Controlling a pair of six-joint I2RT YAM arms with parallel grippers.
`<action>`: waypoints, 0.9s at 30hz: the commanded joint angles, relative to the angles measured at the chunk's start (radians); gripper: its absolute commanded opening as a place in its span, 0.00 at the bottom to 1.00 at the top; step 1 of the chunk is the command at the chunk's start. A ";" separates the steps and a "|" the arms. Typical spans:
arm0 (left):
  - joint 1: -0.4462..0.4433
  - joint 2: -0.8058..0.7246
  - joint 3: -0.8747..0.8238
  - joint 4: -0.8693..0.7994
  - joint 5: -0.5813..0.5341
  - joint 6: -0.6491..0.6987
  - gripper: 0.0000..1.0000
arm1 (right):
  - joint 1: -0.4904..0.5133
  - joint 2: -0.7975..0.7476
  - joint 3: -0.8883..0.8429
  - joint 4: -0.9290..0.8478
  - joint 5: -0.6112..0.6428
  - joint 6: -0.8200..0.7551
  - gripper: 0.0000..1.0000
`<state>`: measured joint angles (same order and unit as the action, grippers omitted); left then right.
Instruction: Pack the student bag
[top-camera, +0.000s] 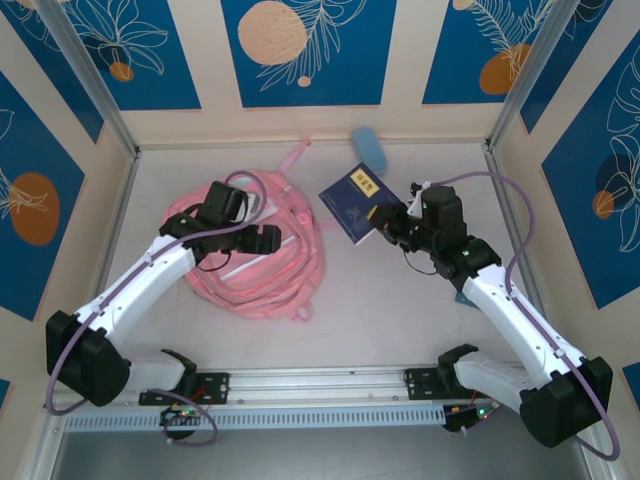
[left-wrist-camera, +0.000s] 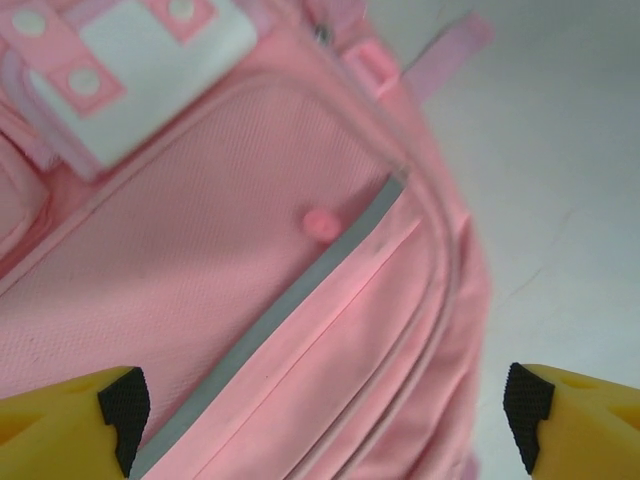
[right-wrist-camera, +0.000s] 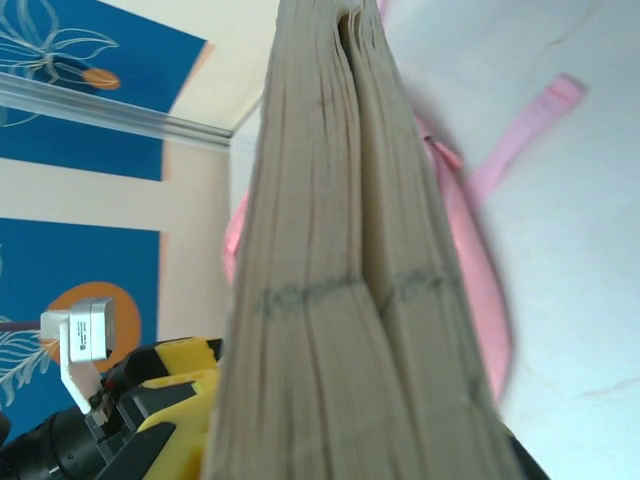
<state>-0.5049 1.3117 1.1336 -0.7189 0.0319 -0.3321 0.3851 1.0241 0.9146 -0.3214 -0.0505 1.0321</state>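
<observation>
Tabletop (top-camera: 400, 295), student bag (top-camera: 292, 265) under wide-open left gripper (left-wrist-camera: 320, 405), book (top-camera: 350, 198) tight in right gripper (top-camera: 384, 222)

Table (top-camera: 400, 310): student bag (top-camera: 295, 265), lt-blue pencil case (top-camera: 369, 148).

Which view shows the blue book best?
Top external: the blue book shows its cover, pinched at one corner by the right gripper. Right wrist gives its page edges, close up. Left wrist faces the student bag.
</observation>
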 joint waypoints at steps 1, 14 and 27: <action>-0.058 0.042 0.050 -0.123 -0.085 0.146 0.91 | -0.026 -0.035 0.006 -0.063 0.020 -0.055 0.00; -0.216 0.306 0.150 -0.247 -0.258 0.261 0.61 | -0.066 -0.038 -0.042 -0.048 -0.018 -0.027 0.00; -0.243 0.452 0.224 -0.273 -0.286 0.281 0.53 | -0.090 -0.055 -0.066 -0.051 -0.038 -0.021 0.00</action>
<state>-0.7338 1.7432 1.3273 -0.9558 -0.2413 -0.0700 0.3042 0.9985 0.8543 -0.3916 -0.0631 1.0161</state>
